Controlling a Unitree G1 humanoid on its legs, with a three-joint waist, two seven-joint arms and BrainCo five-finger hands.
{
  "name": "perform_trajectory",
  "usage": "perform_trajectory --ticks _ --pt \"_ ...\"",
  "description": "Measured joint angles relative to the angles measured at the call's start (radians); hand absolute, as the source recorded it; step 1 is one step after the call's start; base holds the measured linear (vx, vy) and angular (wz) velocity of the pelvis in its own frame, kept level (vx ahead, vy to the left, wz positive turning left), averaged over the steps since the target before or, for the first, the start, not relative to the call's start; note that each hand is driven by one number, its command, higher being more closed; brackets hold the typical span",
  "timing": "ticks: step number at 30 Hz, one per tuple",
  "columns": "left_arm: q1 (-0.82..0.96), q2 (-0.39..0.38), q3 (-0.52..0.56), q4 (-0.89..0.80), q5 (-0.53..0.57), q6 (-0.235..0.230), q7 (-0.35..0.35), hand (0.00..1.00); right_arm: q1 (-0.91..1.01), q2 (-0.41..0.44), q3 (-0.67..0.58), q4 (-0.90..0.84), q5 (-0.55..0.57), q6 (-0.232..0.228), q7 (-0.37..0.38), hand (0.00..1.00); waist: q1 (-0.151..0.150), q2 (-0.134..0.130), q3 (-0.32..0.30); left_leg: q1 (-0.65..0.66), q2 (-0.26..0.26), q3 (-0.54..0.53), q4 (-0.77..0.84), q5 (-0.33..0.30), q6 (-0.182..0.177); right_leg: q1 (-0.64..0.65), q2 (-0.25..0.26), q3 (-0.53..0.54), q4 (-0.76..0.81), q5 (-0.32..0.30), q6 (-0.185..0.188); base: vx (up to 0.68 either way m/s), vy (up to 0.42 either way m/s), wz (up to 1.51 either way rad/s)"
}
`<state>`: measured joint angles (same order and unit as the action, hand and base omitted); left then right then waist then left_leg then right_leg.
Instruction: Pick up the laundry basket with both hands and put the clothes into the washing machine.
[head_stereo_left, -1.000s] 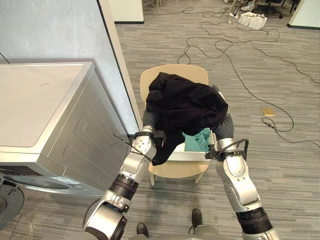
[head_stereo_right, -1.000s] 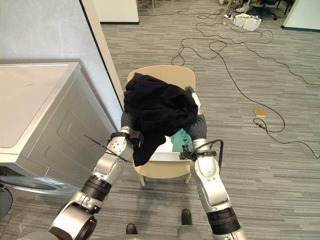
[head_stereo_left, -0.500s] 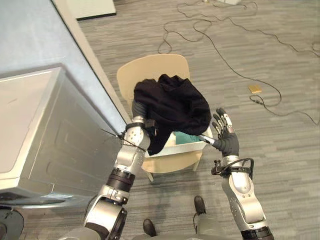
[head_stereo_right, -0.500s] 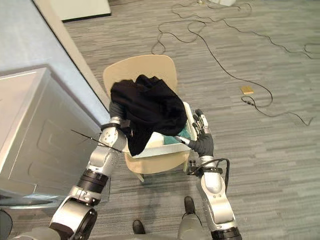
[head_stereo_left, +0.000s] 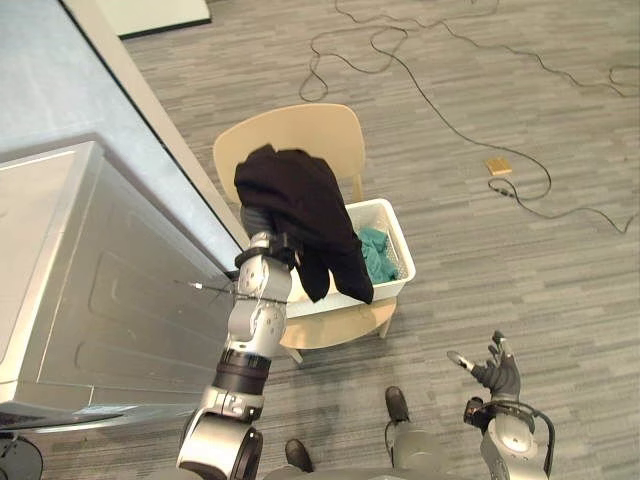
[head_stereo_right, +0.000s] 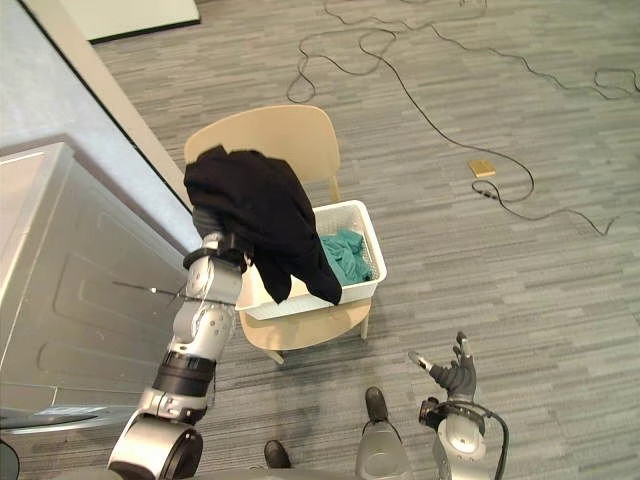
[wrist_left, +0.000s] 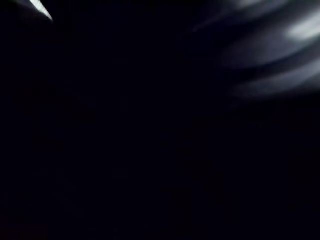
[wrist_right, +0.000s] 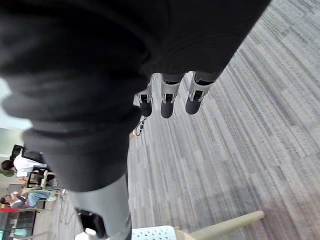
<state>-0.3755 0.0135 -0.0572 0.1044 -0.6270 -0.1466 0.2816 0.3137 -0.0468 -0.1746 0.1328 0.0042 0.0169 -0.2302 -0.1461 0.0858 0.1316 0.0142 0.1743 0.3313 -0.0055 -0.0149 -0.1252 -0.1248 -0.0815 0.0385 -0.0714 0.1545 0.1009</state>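
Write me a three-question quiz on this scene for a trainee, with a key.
1. True or false: the right robot hand grips the laundry basket.
2. Choose one. The black garment: A) lies flat inside the basket; B) drapes over the top of the left arm, above the basket; C) is held by the right robot hand.
3. Fill in: the teal cloth lies in the ___.
Key: 1 false, the hand is open and well clear of the basket; 2 B; 3 basket.
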Motion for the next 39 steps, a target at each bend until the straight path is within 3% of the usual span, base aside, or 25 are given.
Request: perform_trajectory --ticks 4,9,13,15,18,19,20,21,23,27,28,30,32,33,34,36,37,38,39 --pt "0.079 0.008 0.039 0.000 0.003 0.002 -0.024 1.00 -0.005 0.000 -0.017 0.117 -0.007 0.004 0.040 0.00 0.031 -0.015 0.009 -0.002 0.019 -0.007 0.050 -0.035 0.000 0.031 0.011 -0.001 -0.022 0.002 -0.003 -0.02 -0.030 0.01" --pt "0.147 0.009 0.058 0.000 0.010 0.007 -0.058 1.00 -0.015 0.001 -0.017 0.226 -0.008 0.007 0.067 0.00 0.049 -0.022 0.008 -0.003 0.027 -0.030 0.063 -0.032 -0.005 0.047 0.018 -0.008 -0.022 0.004 -0.009 0.00 -0.012 0.06" --pt "0.194 0.009 0.046 -0.041 0.011 0.007 -0.074 1.00 -0.055 0.005 -0.009 0.353 -0.015 0.009 0.087 0.00 0.058 -0.043 0.016 -0.035 0.029 -0.088 0.097 -0.033 -0.004 0.072 0.011 -0.071 -0.002 -0.017 -0.016 -0.02 0.006 0.48" --pt "0.205 0.008 0.025 -0.070 0.010 0.005 -0.085 1.00 -0.086 -0.002 -0.001 0.444 -0.031 0.011 0.095 0.00 0.082 -0.058 0.025 -0.079 0.035 -0.132 0.149 -0.034 -0.001 0.064 0.008 -0.125 0.052 -0.052 -0.022 -0.09 0.014 0.83" --pt "0.240 0.000 0.019 -0.118 0.011 -0.004 -0.086 1.00 -0.152 -0.009 -0.005 0.594 -0.054 0.014 0.103 0.00 0.119 -0.062 0.026 -0.128 0.053 -0.158 0.233 -0.030 0.029 0.046 0.007 -0.195 0.177 -0.141 -0.046 -0.09 -0.018 0.87" --pt "0.261 0.001 0.021 -0.140 0.011 -0.017 -0.086 1.00 -0.163 -0.015 -0.010 0.645 -0.054 0.017 0.107 0.00 0.119 -0.060 0.023 -0.133 0.051 -0.181 0.185 -0.026 0.079 0.050 -0.008 -0.227 0.193 -0.157 -0.064 -0.13 -0.032 0.92" --pt "0.272 0.002 0.023 -0.155 0.012 -0.020 -0.088 1.00 -0.168 -0.012 -0.025 0.669 -0.054 0.019 0.112 0.00 0.123 -0.065 0.019 -0.112 0.051 -0.173 0.170 -0.026 0.073 0.052 -0.025 -0.257 0.188 -0.154 -0.066 -0.10 -0.034 1.11" --pt "0.281 0.003 0.028 -0.164 0.013 -0.027 -0.090 1.00 -0.174 -0.020 -0.053 0.705 -0.060 0.030 0.124 0.00 0.135 -0.068 0.021 -0.152 0.096 -0.109 0.341 -0.074 0.121 0.063 -0.039 -0.305 0.197 -0.143 -0.062 -0.03 -0.030 0.93" --pt "0.300 -0.013 0.024 -0.164 0.018 -0.030 -0.108 1.00 -0.163 -0.043 -0.088 0.767 -0.092 0.035 0.129 0.00 0.133 -0.063 0.014 -0.155 0.180 -0.055 0.569 -0.118 0.135 0.100 -0.059 -0.398 0.195 -0.142 -0.062 -0.06 0.037 1.21" --pt "0.343 -0.066 0.020 -0.165 0.060 -0.030 -0.132 1.00 -0.130 -0.068 -0.165 0.843 -0.066 0.037 0.125 0.00 0.110 -0.015 -0.035 -0.122 0.293 0.049 0.636 -0.107 0.134 0.102 -0.126 -0.544 0.196 -0.109 -0.011 -0.04 0.262 1.30" --pt "0.353 -0.072 0.024 -0.166 0.073 -0.030 -0.132 1.00 -0.130 -0.064 -0.205 0.870 -0.040 0.037 0.123 0.00 0.104 -0.003 -0.045 -0.130 0.269 0.085 0.586 -0.130 0.066 0.101 -0.154 -0.597 0.201 -0.094 0.009 -0.05 0.451 1.61" --pt "0.388 -0.064 0.053 -0.177 0.091 -0.033 -0.128 1.00 -0.132 -0.035 -0.251 0.914 -0.011 0.034 0.116 0.00 0.108 -0.042 -0.058 -0.154 0.211 0.099 0.528 -0.152 0.035 0.103 -0.176 -0.624 0.163 -0.083 -0.008 -0.08 0.353 1.44" --pt "0.438 -0.044 0.108 -0.176 0.090 -0.034 -0.125 1.00 -0.152 -0.026 -0.255 0.951 -0.003 0.037 0.118 0.00 0.112 -0.058 -0.059 -0.207 0.181 0.041 0.514 -0.191 -0.007 0.140 -0.165 -0.649 0.126 -0.042 -0.024 -0.10 0.251 1.32" --pt "0.453 -0.036 0.107 -0.176 0.089 -0.034 -0.126 1.00 -0.152 -0.026 -0.256 0.954 -0.003 0.037 0.116 0.00 0.115 -0.051 -0.055 -0.218 0.171 0.015 0.511 -0.200 -0.006 0.148 -0.169 -0.670 0.130 -0.035 -0.023 -0.07 0.272 1.23" --pt "0.482 -0.029 0.105 -0.176 0.089 -0.032 -0.128 1.00 -0.155 -0.026 -0.256 0.952 -0.003 0.037 0.117 0.00 0.123 -0.068 -0.057 -0.226 0.144 -0.027 0.498 -0.205 -0.004 0.164 -0.192 -0.704 0.159 -0.032 -0.019 -0.05 0.225 1.13" --pt "0.525 -0.035 0.076 -0.176 0.089 -0.020 -0.131 1.00 -0.150 -0.022 -0.257 0.923 -0.002 0.037 0.117 0.00 0.143 -0.070 -0.049 -0.212 0.090 -0.065 0.469 -0.205 0.007 0.167 -0.263 -0.712 0.266 -0.032 -0.020 -0.06 0.188 1.01" --pt "0.554 -0.038 0.049 -0.181 0.089 -0.006 -0.140 1.00 -0.131 -0.020 -0.252 0.851 0.001 0.039 0.117 0.00 0.155 -0.068 -0.028 -0.181 0.044 -0.091 0.448 -0.217 0.031 0.156 -0.320 -0.624 0.390 -0.032 -0.060 -0.11 0.186 0.86" --pt "0.569 -0.047 0.030 -0.187 0.089 0.000 -0.148 1.00 -0.119 -0.016 -0.245 0.797 0.004 0.037 0.120 0.00 0.155 -0.061 -0.017 -0.156 0.016 -0.116 0.433 -0.211 0.049 0.126 -0.344 -0.510 0.495 -0.011 -0.117 -0.14 0.191 1.35" --pt "0.580 -0.049 0.008 -0.195 0.089 0.003 -0.157 1.00 -0.103 0.024 -0.241 0.753 0.013 0.032 0.121 0.00 0.154 -0.057 -0.014 -0.140 -0.010 -0.170 0.393 -0.207 0.055 0.055 -0.293 -0.273 0.625 -0.139 -0.063 -0.10 0.103 1.26"
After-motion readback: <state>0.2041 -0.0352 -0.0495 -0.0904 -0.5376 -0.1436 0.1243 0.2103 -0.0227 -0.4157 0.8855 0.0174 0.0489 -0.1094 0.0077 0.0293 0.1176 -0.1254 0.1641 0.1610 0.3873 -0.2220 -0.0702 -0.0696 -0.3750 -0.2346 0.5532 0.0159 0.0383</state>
